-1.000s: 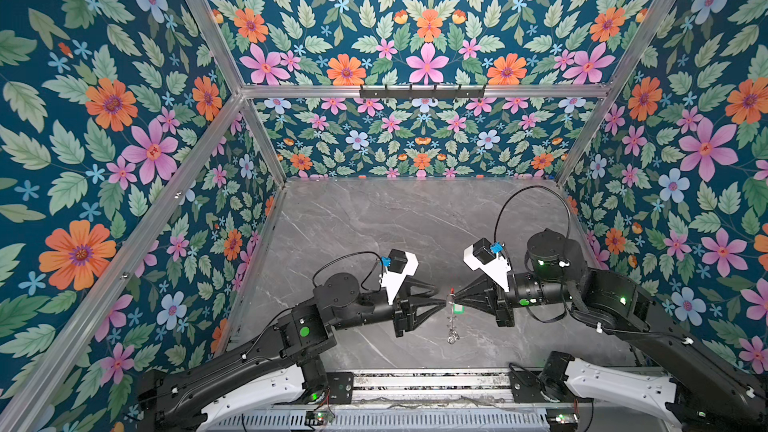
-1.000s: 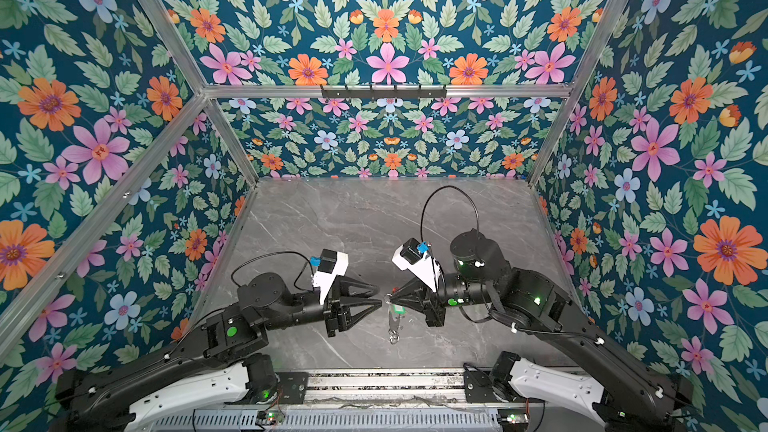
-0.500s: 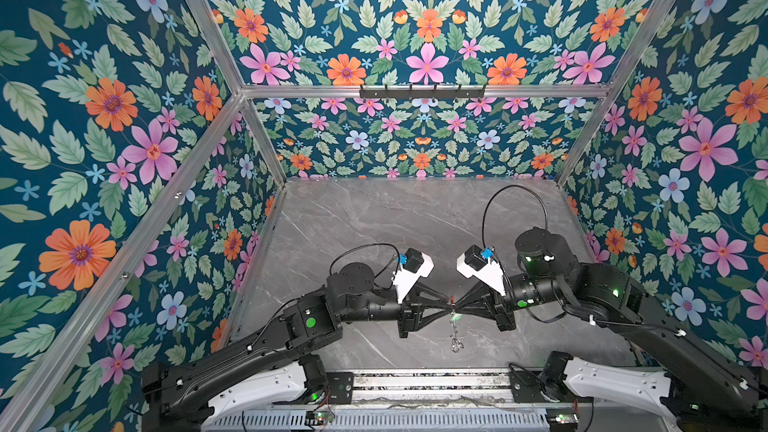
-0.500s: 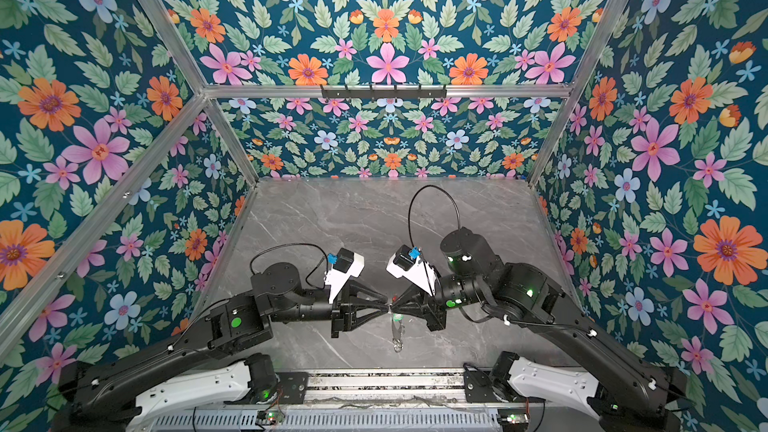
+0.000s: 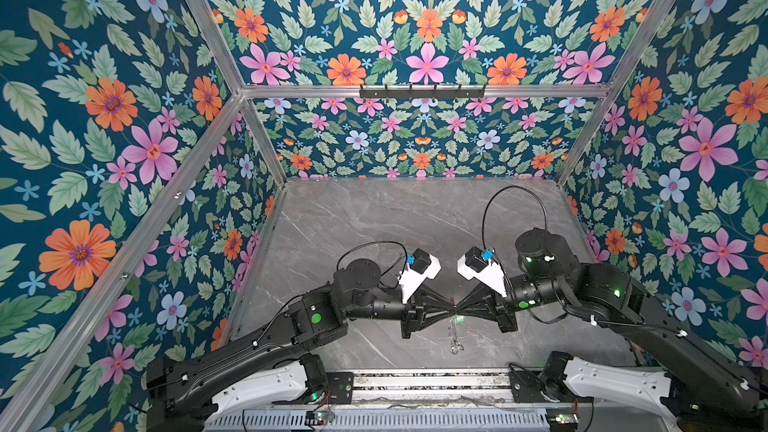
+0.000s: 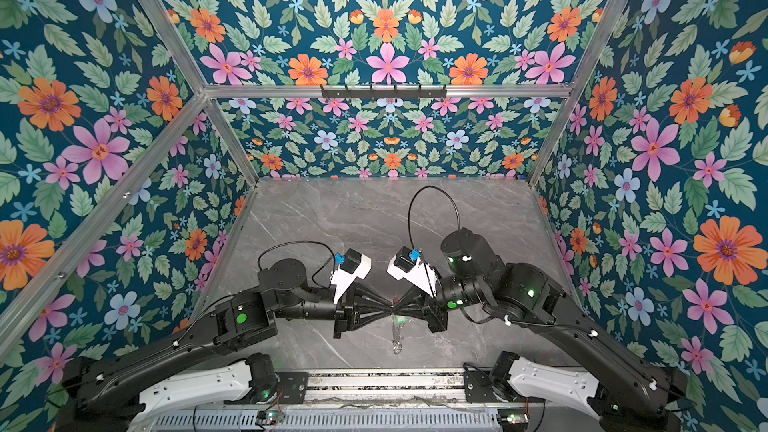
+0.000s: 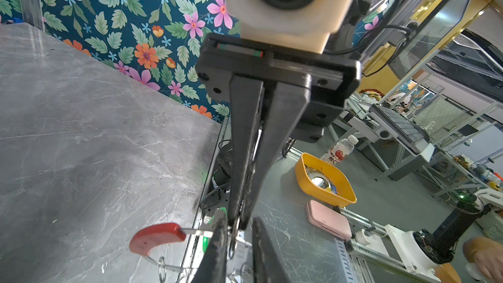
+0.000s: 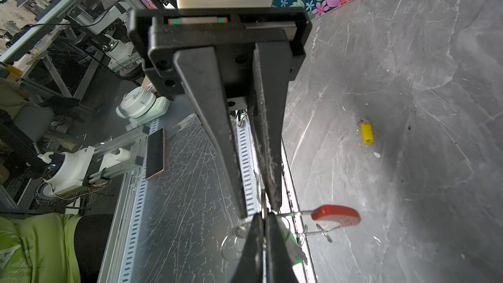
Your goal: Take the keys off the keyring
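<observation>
The right gripper (image 8: 264, 217) has its jaws pressed tight on the thin grey wire of the keyring (image 7: 196, 232). The left gripper (image 7: 239, 221) meets it tip to tip, with its jaws a little apart and thin wire between them. The red sleeve (image 8: 336, 216) sticks out just beside the jaws. The green key (image 8: 295, 251) hangs right by them. The yellow key (image 8: 367, 133) lies on the table (image 8: 422, 63), well away.

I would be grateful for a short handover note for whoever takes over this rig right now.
Right hand: shut on the keyring, held above the table.
Left hand: tip to tip with it, jaws narrowly apart; whether it grips anything is unclear.
Yellow key: off, lying alone on the table.
Green key: close by both hands, apparently still on the keyring.
Left to do: free the green key.
</observation>
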Controlling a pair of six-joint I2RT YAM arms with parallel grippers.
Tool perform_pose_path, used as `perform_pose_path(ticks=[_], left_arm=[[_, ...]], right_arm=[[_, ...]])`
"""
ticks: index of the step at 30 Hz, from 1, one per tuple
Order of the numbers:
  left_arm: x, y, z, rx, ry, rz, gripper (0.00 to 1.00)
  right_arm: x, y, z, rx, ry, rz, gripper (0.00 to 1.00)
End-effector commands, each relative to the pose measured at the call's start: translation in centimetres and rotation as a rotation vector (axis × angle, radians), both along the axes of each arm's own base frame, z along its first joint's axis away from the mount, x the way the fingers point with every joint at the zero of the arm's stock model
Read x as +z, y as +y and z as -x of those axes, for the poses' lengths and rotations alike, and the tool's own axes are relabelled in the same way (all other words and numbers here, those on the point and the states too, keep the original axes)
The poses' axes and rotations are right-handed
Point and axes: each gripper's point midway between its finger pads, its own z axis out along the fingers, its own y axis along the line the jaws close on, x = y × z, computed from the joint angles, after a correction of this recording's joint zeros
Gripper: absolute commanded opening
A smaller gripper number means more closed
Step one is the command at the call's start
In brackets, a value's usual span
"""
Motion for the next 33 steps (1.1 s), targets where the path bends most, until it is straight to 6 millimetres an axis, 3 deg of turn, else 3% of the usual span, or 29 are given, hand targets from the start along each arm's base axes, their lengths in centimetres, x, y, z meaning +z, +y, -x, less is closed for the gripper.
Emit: perform_pose_path(ticks=[1,7,12,20,29,33], left_arm=[[0.0,0.1,0.1,-0.007,-0.012,-0.006,0.17],[0.3,0.1,0.1,-0.005,-0.019,-0.002,0.11],[0.3,0.0,0.1,-0.009,-0.026,-0.015,0.19],[0.2,-0.2,0.2,-0.023,-0.029,-0.042,0.00],[0.5,-0.3,-0.6,0.018,-0.064,-0.028,0.00],[1.2,0.0,-1.2,0.063,-0.084,0.011,0.00]], right_arm=[[0.5,0.1,-0.1,0.004,-0.022,-0.018,0.00],[0.4,0.3,0.0,0.016,-0.011,-0.015,0.00],[0.2,0.4,0.1,0.027,-0.004,0.000,0.00],[0.2,0.4,0.1,0.032,-0.002,0.013,0.00],[0.6,0.7,-0.4,0.012,-0.009,-0.008,0.00],[2.0,0.7,-1.0,-0.032,-0.068,-0.081,0.31]])
